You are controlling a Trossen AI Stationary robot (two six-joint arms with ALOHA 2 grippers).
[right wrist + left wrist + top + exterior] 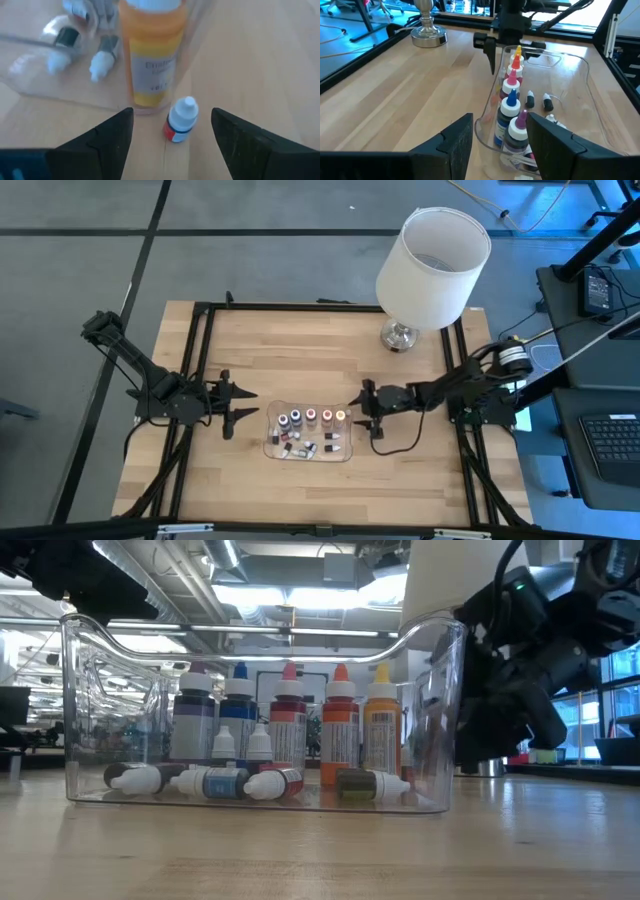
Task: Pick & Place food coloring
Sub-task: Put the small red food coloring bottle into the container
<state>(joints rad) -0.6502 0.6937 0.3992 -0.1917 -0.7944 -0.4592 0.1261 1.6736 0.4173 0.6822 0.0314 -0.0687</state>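
Outside the tray (60, 75), 1 small red bottle (181, 120) stands on the desk (300, 360) between the right gripper's (172, 135) released jaws. Advance level, clench mid-body, avoid nudging the tray wall. Left gripper (497, 137) waits released at the tray's far end.

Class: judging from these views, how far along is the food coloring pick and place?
Mostly done. One small red bottle stands on the table outside the clear tray; open right gripper hovers over it. Other bottles remain in the tray. Left gripper waits open beside it.
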